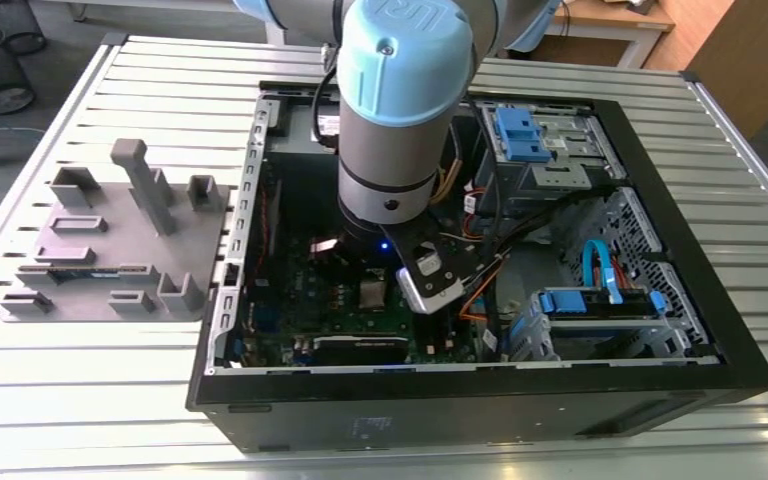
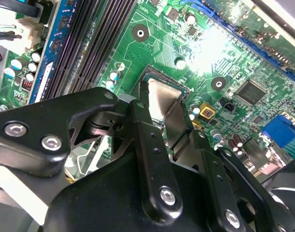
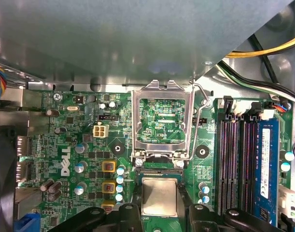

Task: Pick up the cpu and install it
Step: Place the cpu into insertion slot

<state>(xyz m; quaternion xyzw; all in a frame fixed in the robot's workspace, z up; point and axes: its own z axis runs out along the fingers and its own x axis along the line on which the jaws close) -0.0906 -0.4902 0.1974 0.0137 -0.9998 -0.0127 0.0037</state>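
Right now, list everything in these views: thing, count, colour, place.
table: one, silvery, slatted, bearing the rest
computer case: one, black, open, on the table
fixture: one, grey, exterior view's left of the case
motherboard: one, green, inside the case
socket frame: one, silver, swung open
cpu: one, silvery-grey, on the motherboard beside the frame
memory module: one, blue, in a slot
arm: one, blue-grey, reaching into the case
gripper: one, black, over the cpu

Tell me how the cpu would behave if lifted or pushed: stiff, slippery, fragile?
The cpu is a flat square with a metal top, so it is probably stiff and light. Its smooth, shiny top may be slippery. Flat and low, it is unlikely to roll or tip.
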